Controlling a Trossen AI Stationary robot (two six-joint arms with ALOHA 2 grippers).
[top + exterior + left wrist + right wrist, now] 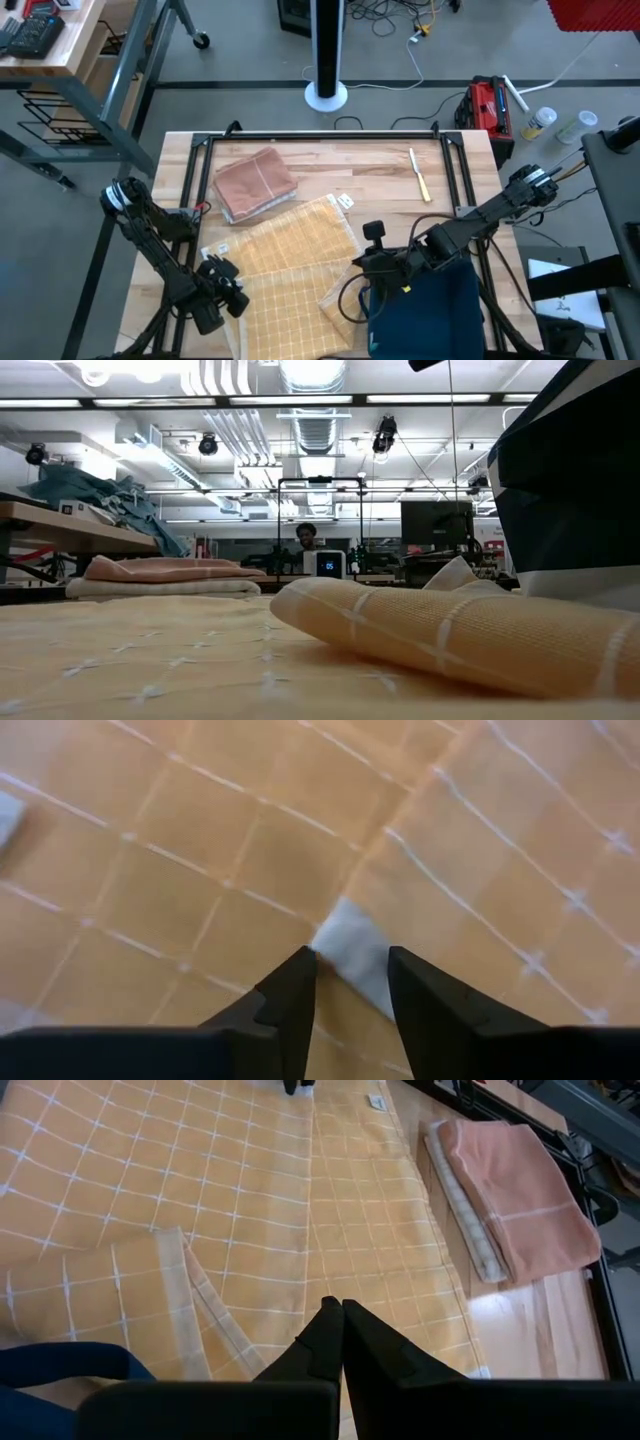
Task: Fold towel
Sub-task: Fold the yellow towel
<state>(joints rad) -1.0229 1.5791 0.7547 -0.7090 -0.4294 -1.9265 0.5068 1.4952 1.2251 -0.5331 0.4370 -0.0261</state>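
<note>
A yellow checked towel (290, 270) was seen spread across the near middle of the wooden counter (380, 175), with its right edge lifted into a loose folded-over flap (450, 630). The left claw (222, 290) was positioned low over the towel's left edge, and in the left wrist view its fingers (290, 1000) were spread apart just above the cloth, with a small white tag (350, 955) lying between their tips. The right claw (362, 265) was held at the towel's right side, close to the raised flap; in the right wrist view its fingers (325, 1345) were pressed together with nothing caught between them, and the towel lay just beyond their tips. A dark blue open bin stood beneath the right arm, beside the towel's right edge. A folded pink towel (255, 182) rested at the far left of the counter, a small gap apart from the yellow towel, and a pale knife (418, 175) lay well apart at the far right.
</note>
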